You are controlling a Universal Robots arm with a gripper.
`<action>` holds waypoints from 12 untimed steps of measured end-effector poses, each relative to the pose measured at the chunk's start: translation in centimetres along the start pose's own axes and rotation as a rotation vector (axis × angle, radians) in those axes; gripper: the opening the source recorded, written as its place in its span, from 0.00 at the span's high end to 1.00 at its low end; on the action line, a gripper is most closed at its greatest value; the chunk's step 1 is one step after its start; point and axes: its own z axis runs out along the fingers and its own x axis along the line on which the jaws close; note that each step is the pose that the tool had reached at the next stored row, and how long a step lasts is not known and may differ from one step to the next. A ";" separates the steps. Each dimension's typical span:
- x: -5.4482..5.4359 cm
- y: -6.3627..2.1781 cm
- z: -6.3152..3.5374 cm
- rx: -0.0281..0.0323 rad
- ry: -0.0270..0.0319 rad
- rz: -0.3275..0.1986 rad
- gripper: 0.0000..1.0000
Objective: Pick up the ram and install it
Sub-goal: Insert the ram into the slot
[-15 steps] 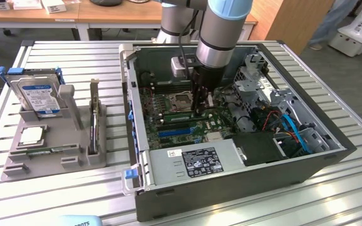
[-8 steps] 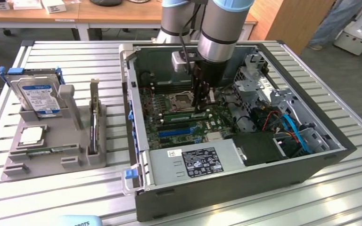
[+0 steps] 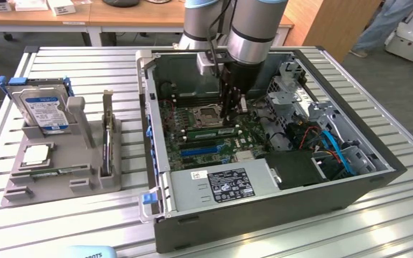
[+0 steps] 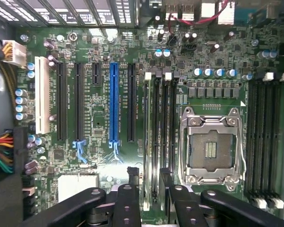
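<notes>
Ram [image 3: 214, 131] seated upright on motherboard [image 3: 192, 141], just beneath claw [image 4: 149, 188], fingers [image 4: 128, 203] apart.

You can read very little here: letters ending in "OTS" stand on the pale blue object [image 3: 84, 252] at the exterior view's bottom edge. The labels on the power supply [image 3: 225, 185] and the hard drive [image 3: 45, 110] carry print too fine to read.

We see an open case [image 3: 264, 215] on a table [image 3: 84, 64], a blue slot [image 4: 114, 101] on its board [image 4: 99, 118], a drive [image 3: 43, 112] upright in a holder [image 3: 49, 189] beside it.
</notes>
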 end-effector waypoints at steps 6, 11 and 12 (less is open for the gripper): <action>0.0 0.01 -0.91 -0.0002 0.0001 0.000 0.69; 0.0 0.01 -1.02 -0.0002 0.0004 0.000 0.69; 0.0 0.01 -1.07 -0.0001 0.0002 0.000 0.69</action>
